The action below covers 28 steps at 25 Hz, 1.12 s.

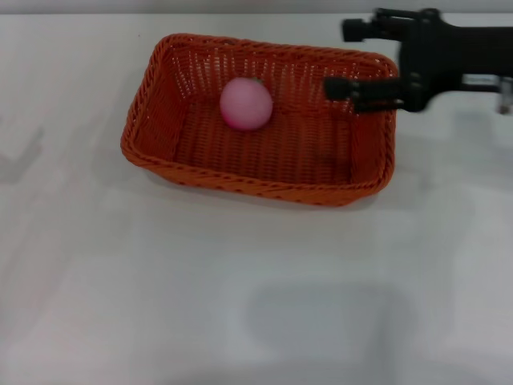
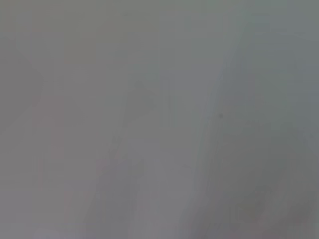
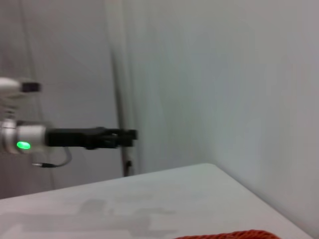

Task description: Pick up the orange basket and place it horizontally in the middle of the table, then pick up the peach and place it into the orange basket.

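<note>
The orange basket (image 1: 264, 172) lies lengthwise across the far middle of the white table (image 1: 240, 305). Inside it, the pink peach (image 1: 246, 103) rests on the basket floor toward the back left. My right gripper (image 1: 345, 58) hovers over the basket's far right corner, open, with nothing between its fingers. One black finger (image 1: 341, 87) reaches over the right rim and the other (image 1: 354, 29) sits beyond the back edge. In the right wrist view, only a sliver of the basket rim (image 3: 239, 234) shows. My left arm's black gripper (image 3: 112, 138) hangs far off above the table edge.
The left wrist view shows only a plain grey surface. A grey wall stands behind the table edge (image 3: 209, 167) in the right wrist view. Bare tabletop stretches in front of the basket and to its left.
</note>
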Motion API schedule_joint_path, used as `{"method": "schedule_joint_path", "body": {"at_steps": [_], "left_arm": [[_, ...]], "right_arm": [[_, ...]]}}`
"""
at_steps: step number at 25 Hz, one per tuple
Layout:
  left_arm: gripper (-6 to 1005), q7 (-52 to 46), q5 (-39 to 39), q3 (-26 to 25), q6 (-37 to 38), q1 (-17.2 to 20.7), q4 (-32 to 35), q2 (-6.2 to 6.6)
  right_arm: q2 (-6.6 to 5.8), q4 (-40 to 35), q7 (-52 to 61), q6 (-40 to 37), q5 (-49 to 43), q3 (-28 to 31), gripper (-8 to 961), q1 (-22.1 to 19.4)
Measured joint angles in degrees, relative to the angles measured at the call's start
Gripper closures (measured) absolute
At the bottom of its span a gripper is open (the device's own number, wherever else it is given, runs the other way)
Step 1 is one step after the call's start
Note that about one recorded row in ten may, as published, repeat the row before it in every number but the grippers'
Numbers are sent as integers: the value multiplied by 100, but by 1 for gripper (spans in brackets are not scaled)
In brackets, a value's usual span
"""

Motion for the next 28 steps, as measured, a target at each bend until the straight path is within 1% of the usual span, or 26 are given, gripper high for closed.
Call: {"method": "schedule_joint_path", "body": {"at_steps": [3,6,12,15,20,27,28], "left_arm": [[213,4,-1,-65,4,-3,0,1],[213,77,-6,-236,1,30,0,-15],[214,253,-103,-428,-1,94,55,-23],[214,461,-351,-444,-10,141,153,-25],[214,791,-610,-447,-22,238,210,-27],[213,1203,-1057,-448,-30,379,436,-33],[213,1266,-1106,-448,-44,395,466,-34]], "right_arm": [[0,-112,-35,438,51,414,79,-215],[7,-67,-214,458,212,635,80,-431],[12,520,-863,529,640,1207,81,-789],[12,1174,-1402,735,880,1717,81,-939],[12,2604,-2579,1140,1007,2795,82,-962],[12,4497,-4130,1138,1017,4259,82,-900],[11,4633,-4275,1133,1018,4373,82,-899]]}}
